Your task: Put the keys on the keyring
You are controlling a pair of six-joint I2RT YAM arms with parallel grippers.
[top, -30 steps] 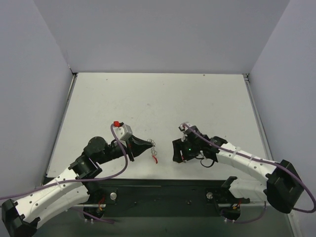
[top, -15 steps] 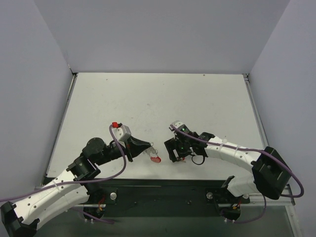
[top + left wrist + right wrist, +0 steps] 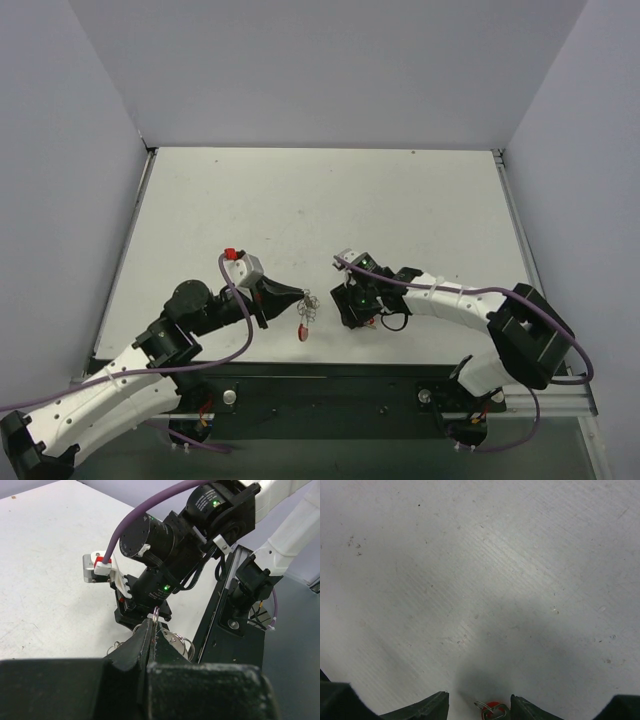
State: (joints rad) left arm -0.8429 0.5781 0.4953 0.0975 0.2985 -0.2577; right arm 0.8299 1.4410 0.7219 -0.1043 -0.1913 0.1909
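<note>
My left gripper (image 3: 298, 297) (image 3: 152, 626) is shut on a thin silver ring (image 3: 156, 614) of the keyring (image 3: 310, 304). Its red curved clip (image 3: 303, 329) hangs below the bunch of rings, and more rings (image 3: 182, 642) show behind the fingers. My right gripper (image 3: 366, 316) (image 3: 480, 705) points down at the table just right of it. Its fingers stand apart. The keys (image 3: 494, 711), a tiny red piece with a wire loop, sit between them close to the right finger (image 3: 530, 711), with a gap on the left side. From above the keys (image 3: 372, 322) show as a red speck under that gripper.
The white table (image 3: 320, 210) stretches far behind both arms, walled by grey panels on three sides. The black base rail (image 3: 330, 385) runs along the near edge, right in front of the grippers. The right arm's wrist (image 3: 165, 545) fills the left wrist view.
My right gripper has moved left, closer to the left one. The keyring's red clip swung and now hangs straight below the rings. The left gripper stayed shut and shifted slightly.
</note>
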